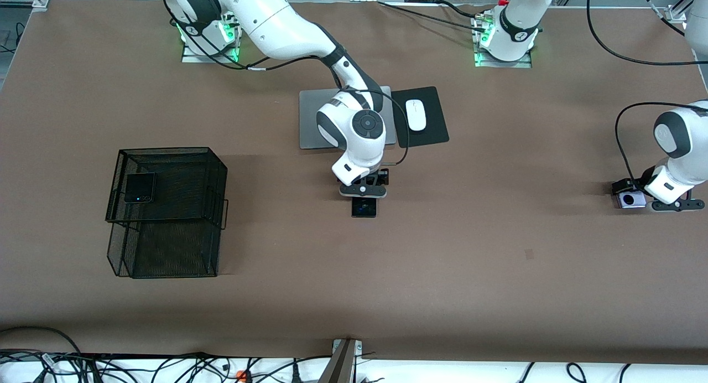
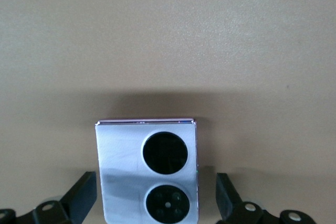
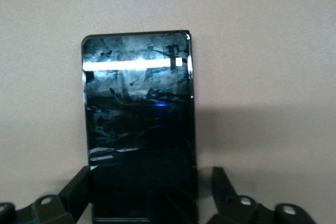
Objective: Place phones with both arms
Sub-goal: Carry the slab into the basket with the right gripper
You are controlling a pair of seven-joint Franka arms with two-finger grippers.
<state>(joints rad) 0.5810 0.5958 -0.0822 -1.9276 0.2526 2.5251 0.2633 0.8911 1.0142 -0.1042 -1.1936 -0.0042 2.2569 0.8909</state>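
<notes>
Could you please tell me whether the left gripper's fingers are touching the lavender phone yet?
Apart. The left wrist view shows bare table between each of the left gripper's fingers and the sides of the lavender phone, which lies flat between them.

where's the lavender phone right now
The lavender phone lies flat on the table at the left arm's end, between the open fingers of the left gripper.

Open tabletop point(image 1: 498, 272) all around slab phone point(image 1: 364, 207) on the camera side; laptop point(image 1: 310, 120) and mouse point(image 1: 416, 114) crowd the base side. Wire basket point(image 1: 166, 211) sits well away from the right arm's end. Lavender phone point(image 2: 147, 171): bare tabletop around it.
</notes>
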